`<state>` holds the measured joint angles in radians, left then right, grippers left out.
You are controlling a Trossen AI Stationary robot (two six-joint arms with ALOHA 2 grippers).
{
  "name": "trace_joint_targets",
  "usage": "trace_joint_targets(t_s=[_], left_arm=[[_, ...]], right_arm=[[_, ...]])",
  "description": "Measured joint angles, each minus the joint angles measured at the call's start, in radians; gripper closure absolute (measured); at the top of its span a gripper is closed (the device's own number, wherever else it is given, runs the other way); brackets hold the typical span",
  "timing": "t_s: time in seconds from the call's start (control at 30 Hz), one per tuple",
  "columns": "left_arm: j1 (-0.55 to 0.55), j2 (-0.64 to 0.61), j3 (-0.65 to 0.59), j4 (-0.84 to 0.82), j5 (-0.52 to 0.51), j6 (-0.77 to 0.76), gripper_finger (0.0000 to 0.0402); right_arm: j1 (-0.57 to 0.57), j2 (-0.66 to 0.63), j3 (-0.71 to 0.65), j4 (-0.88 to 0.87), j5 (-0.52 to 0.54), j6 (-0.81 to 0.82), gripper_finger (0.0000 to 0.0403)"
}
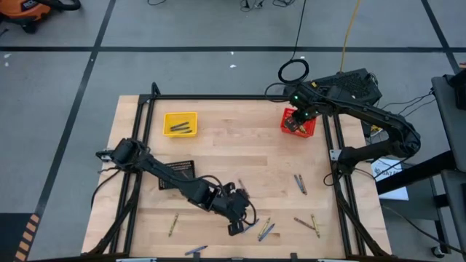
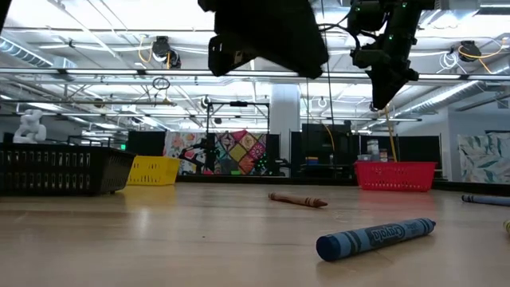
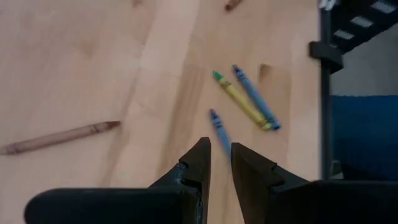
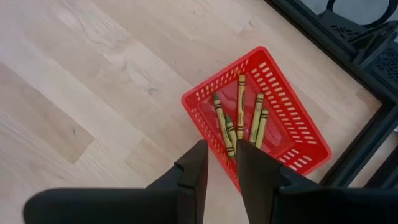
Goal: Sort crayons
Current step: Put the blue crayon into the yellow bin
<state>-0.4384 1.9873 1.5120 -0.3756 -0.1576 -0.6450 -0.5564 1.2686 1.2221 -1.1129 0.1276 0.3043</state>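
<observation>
Both arms' jaws stand narrowly parted above a pale wooden table (image 1: 240, 153).

Robotics lab, wooden table (image 1: 240, 156), ceiling cable trays (image 2: 239, 76), taped concrete floor (image 1: 182, 29)

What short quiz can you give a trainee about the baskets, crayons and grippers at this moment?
1. Fill in: the crayon lying just ahead of the left gripper is ___ in colour.
2. Which gripper is above the red basket? A. the left gripper B. the right gripper C. neither
3. True or false: the red basket holds only blue crayons.

Key
1. Blue: a blue crayon lies on the table there.
2. B.
3. False: it holds yellow-green crayons.
</observation>
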Motion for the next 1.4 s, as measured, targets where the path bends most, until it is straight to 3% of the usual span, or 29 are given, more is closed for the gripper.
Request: trace_joint_targets(t_s=[0.27,0.53,1.2,1.4], left_arm=[[-0.036,0.077,0.001,0.131,0.004,-0.023,0.0333],[-0.045,0.143,0.002,0.136,0.026,-0.057,0.0333],[-0.062,0.154,0.002,0.143,0.033,-0.084,0.0333],[-0.075,0.154,0.002,0.150,-0.037,-0.166,0.0333]], right_arm=[[0.002,0.000,0.000,-0.003,0.001,0.025,0.0332],[0.002,0.000,0.000,-0.003,0.001,0.028,0.0332],[0.002,0.000,0.000,0.009,0.002,0.043,0.0332],[0.002,0.000,0.000,0.009,0.002,0.043,0.0332]])
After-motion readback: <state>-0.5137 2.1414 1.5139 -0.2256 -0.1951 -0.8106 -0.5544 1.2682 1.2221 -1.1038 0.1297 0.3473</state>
